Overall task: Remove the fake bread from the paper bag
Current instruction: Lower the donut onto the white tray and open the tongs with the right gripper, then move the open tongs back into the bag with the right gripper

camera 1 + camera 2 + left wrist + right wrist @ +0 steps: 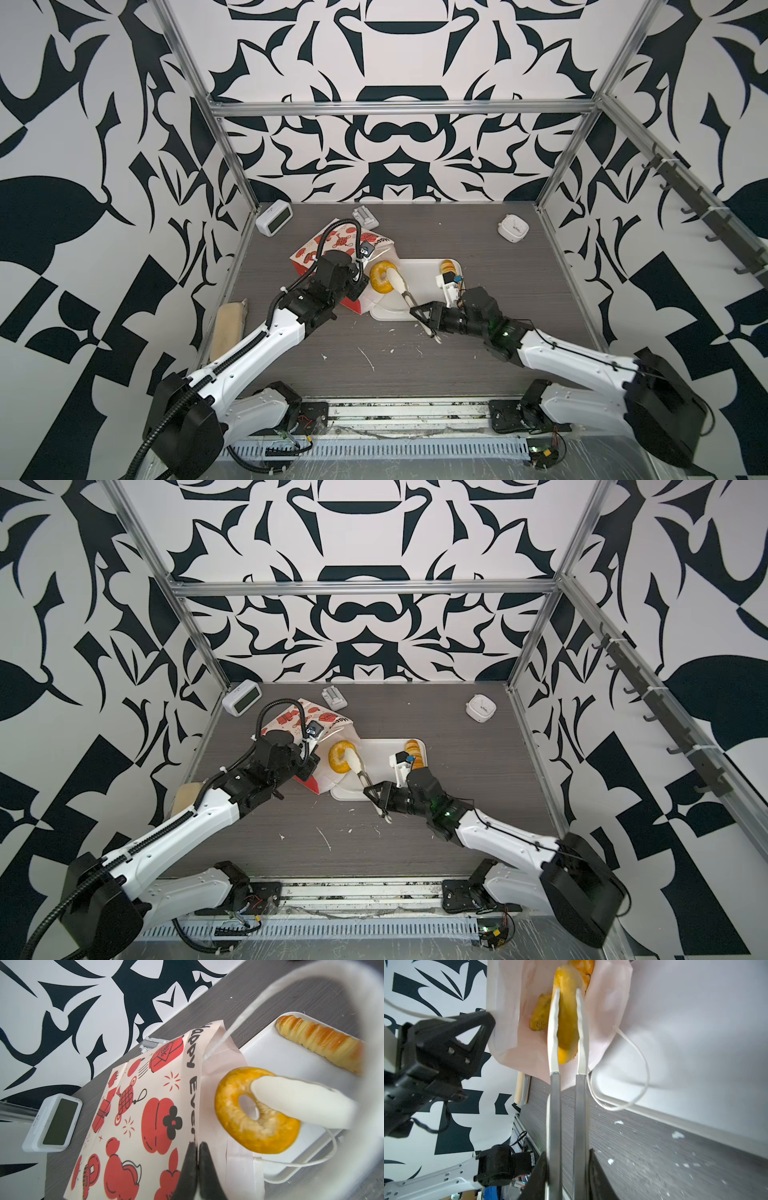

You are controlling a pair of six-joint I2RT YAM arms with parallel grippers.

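Note:
The paper bag [328, 245] [286, 723] [145, 1115] lies tilted, with its mouth toward the white tray [419, 270] [280, 1059]. My left gripper [197, 1145] is shut on the bag's mouth edge. My right gripper [424, 318] [566, 1159] is shut on metal tongs [405, 293] [566, 1105]. Their white tips clamp a ring-shaped fake bread [381, 276] [340, 756] [249, 1126] [566, 1022] just outside the bag's mouth. A long twisted stick [447, 266] [318, 1043] lies on the tray. More yellow pastry [539, 1016] shows inside the bag.
A white digital clock [274, 217], a grey-white block [365, 216] and a small white alarm clock [513, 227] stand along the back. A pale beige block [226, 328] lies at the left edge. White crumbs dot the front of the table.

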